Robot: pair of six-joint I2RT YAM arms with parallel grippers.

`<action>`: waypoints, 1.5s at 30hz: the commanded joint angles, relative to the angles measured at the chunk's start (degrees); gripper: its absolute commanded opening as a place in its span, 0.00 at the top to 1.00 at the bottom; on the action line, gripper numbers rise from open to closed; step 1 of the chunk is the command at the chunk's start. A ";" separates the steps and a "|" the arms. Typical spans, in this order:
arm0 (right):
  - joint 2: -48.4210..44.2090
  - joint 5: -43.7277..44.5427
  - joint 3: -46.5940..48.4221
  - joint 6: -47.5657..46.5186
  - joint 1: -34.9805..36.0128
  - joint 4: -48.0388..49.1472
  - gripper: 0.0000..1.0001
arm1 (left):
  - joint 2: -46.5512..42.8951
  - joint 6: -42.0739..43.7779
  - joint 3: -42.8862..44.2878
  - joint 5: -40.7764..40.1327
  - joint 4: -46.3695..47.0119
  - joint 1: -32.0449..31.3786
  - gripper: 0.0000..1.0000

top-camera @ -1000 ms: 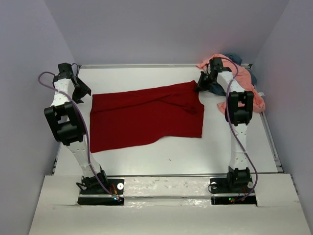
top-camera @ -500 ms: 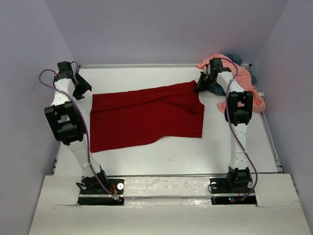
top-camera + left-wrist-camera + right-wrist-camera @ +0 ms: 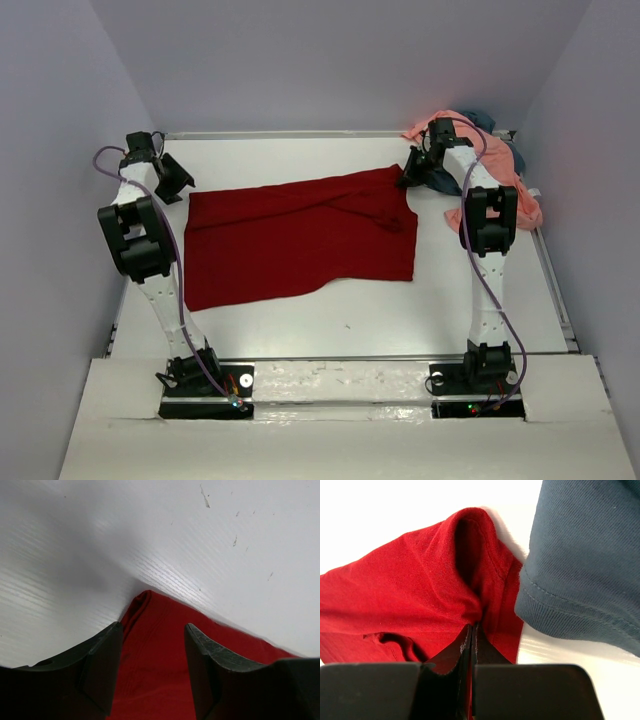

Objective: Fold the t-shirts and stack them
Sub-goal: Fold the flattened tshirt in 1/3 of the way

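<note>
L fingers [image 3: 175,180] are spread wide w/ nothing between them, poised over the far-left corner of the dark red soft cloth short-sleeved t-shirt [image 3: 300,235]. In the wrist view that corner shows in the gap between them, not pinched; can't tell if the tips touch the cloth. The shirt lies spread mostly flat on the white tabletop [image 3: 400,320], stretching from L fingers across to R fingers, w/ a diagonal crease toward its right side and an uneven near edge.

R fingers [image 3: 470,645] are pressed tight together on the shirt's far-right corner, the cloth bunched into a raised ridge just ahead of the tips. Just right of them is the ribbed hem of the slate blue-grey cloth t-shirt [image 3: 580,555], right up against the red edge. The crumpled salmon pink cloth t-shirt [image 3: 525,205] is heaped w/ it, beyond and right of R fingers.
</note>
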 commanded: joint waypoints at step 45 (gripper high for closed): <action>0.66 0.06 2.98 0.41 -0.52 0.29 1.00 | 7.60 -0.12 9.55 2.51 -2.87 -0.20 1.00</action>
